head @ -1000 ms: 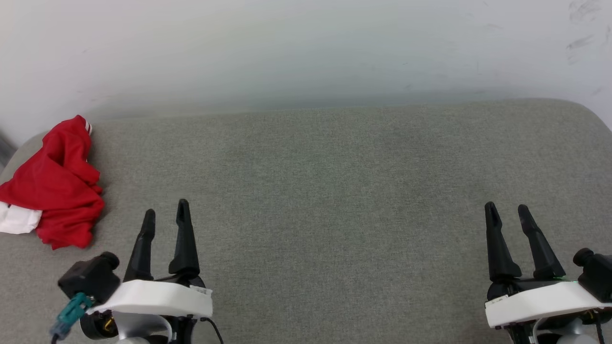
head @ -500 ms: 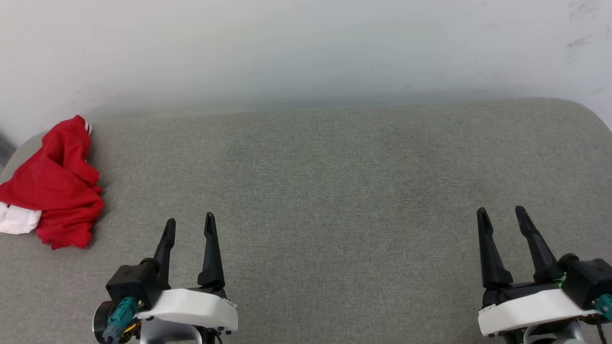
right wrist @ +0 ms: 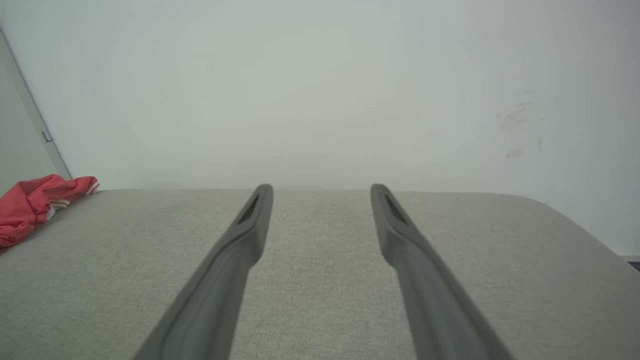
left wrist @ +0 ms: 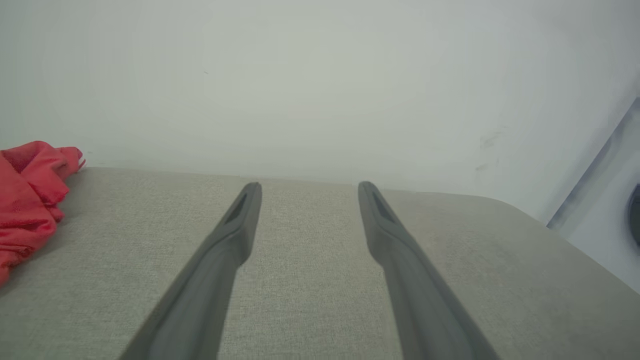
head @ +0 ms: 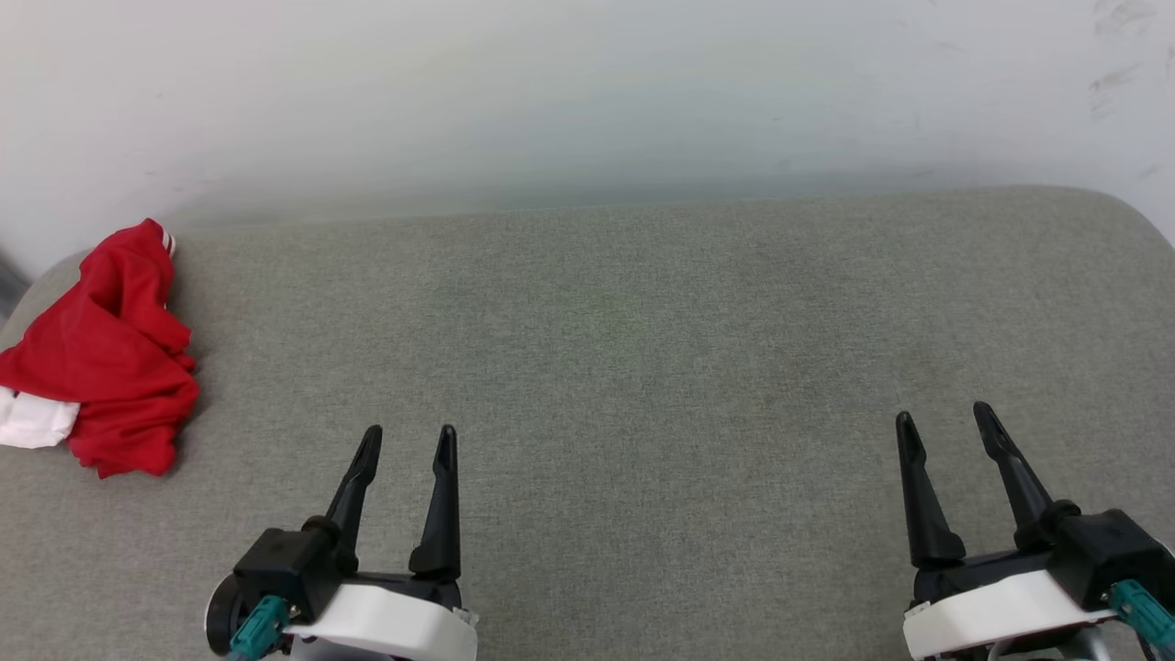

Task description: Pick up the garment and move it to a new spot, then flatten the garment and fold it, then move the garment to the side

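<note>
The garment (head: 106, 358) is a crumpled red heap with a white sleeve poking out, lying at the far left of the grey padded surface (head: 643, 349). It also shows at the left edge of the left wrist view as the garment (left wrist: 25, 200), and small in the right wrist view as the garment (right wrist: 35, 202). My left gripper (head: 408, 441) hovers open near the front, well right of the heap, with nothing between its fingers. My right gripper (head: 945, 420) stands open at the front right, also holding nothing.
A white wall (head: 587, 92) rises directly behind the padded surface, with scuff marks at its right. The surface's rounded right corner (head: 1129, 220) drops off there. A pale panel edge (left wrist: 600, 175) stands beyond the right end.
My left gripper has drawn back toward the front and shifted right, away from the garment. My right gripper has pulled back slightly and moved a little left. The garment has stayed put.
</note>
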